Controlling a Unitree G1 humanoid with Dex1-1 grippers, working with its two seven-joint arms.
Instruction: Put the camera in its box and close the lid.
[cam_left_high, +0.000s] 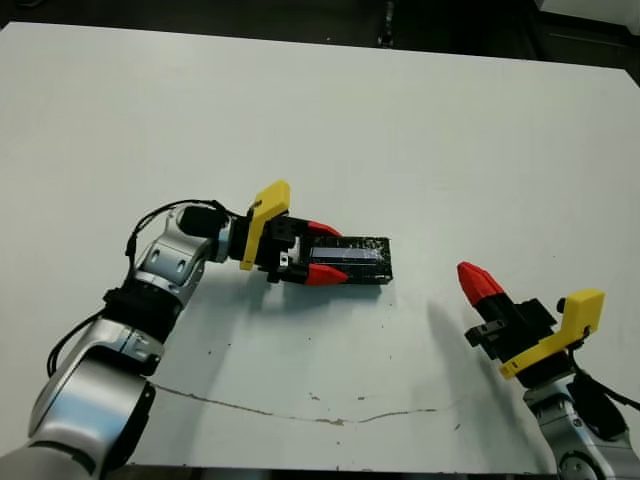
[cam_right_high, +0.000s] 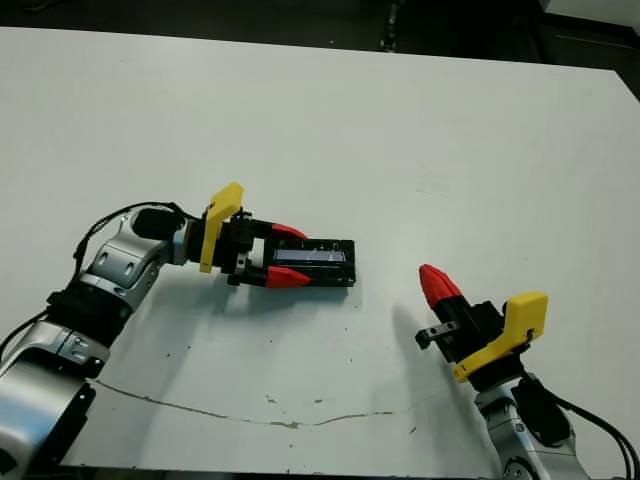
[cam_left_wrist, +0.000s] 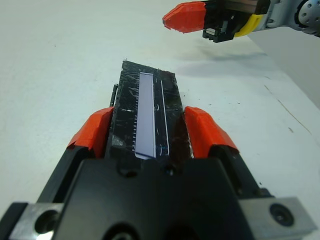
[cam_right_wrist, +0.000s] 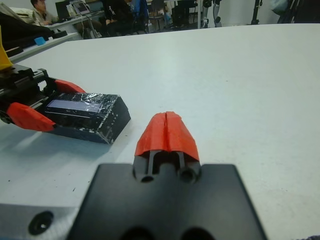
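Lid (cam_left_high: 352, 258): lay flat near mid-table, covering the box — neither box nor camera was visible.
Left gripper (cam_left_high: 324, 252): red fingers pinched the lid's long sides.
Right gripper (cam_left_high: 479, 281): pressed together, well apart from the lid.
Table (cam_left_high: 400, 130): white, scuffed near the front edge.

The lid (cam_left_high: 352, 259) lies flat on the box near the middle of the bench (cam_left_high: 400, 120). The left hand (cam_left_high: 322, 252) reaches in from the left, one finger on each long side of the lid. The right hand (cam_left_high: 480, 283) sits well apart, to the right and nearer the front edge.
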